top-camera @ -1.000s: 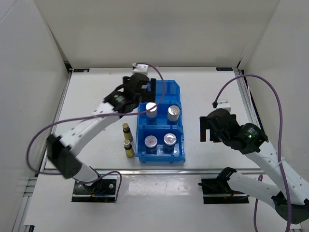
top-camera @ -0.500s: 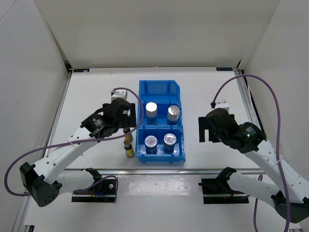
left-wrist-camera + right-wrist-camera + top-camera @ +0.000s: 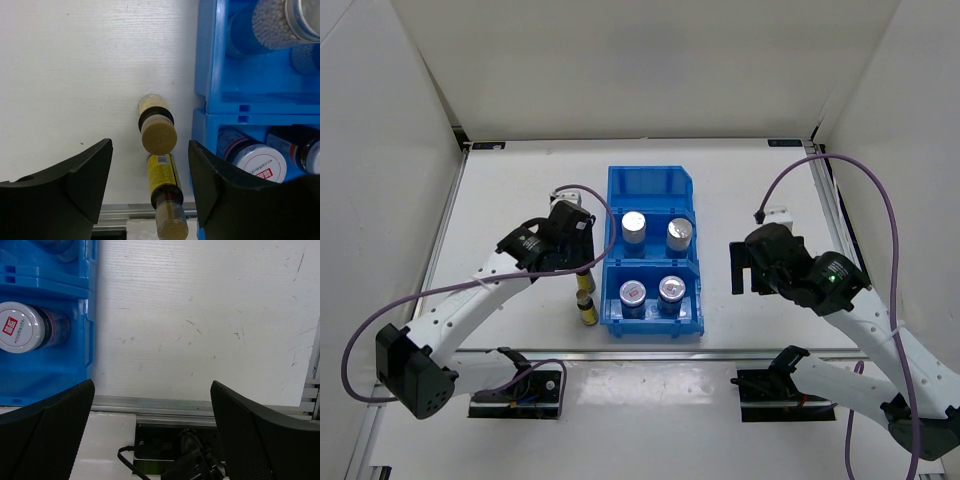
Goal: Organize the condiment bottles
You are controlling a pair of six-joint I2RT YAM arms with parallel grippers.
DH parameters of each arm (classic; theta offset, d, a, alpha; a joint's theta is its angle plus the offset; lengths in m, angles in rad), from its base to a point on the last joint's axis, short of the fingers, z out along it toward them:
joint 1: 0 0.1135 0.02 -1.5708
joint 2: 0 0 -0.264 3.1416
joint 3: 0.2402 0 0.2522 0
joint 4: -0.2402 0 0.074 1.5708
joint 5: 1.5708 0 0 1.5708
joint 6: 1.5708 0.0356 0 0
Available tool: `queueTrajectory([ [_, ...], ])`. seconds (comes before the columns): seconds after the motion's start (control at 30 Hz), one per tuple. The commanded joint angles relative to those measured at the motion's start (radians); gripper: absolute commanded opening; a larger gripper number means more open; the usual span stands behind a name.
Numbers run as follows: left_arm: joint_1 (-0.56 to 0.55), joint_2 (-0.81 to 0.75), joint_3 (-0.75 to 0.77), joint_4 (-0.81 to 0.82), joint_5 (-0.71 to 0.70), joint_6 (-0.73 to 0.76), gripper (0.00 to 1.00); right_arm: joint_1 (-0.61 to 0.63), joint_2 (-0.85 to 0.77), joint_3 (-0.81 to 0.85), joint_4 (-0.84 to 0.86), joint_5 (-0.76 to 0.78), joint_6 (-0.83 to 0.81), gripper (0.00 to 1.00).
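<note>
The place was a robotics lab test cell. A white table (image 3: 520, 180) sat boxed in by plain white panel walls (image 3: 640, 60) beyond the left gripper (image 3: 150, 165). An aluminium rail (image 3: 437, 240) ran along its outer side, and a purple cable (image 3: 830, 157) looped overhead.

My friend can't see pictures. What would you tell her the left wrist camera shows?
Two small yellow bottles stand in a row on the white table, between the open claw's two black fingers, which touch neither. A blue bin holding lidded jars sits right beside them.
</note>
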Motion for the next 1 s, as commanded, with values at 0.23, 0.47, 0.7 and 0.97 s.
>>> queueTrajectory([
  [0.23,0.022,0.064,0.002,0.002,0.026,0.014,0.70,0.002,0.001,0.002,0.028,-0.007,-0.014,1.00],
  [0.47,0.041,0.073,0.002,0.012,0.026,0.023,0.51,0.002,0.001,0.002,0.028,-0.007,-0.014,1.00],
  [0.7,0.050,0.101,0.070,0.012,0.036,0.037,0.29,0.002,0.001,0.002,0.028,-0.007,-0.014,1.00],
  [0.97,0.050,0.072,0.311,0.002,-0.076,0.065,0.11,0.002,0.001,0.002,0.037,-0.007,-0.014,1.00],
])
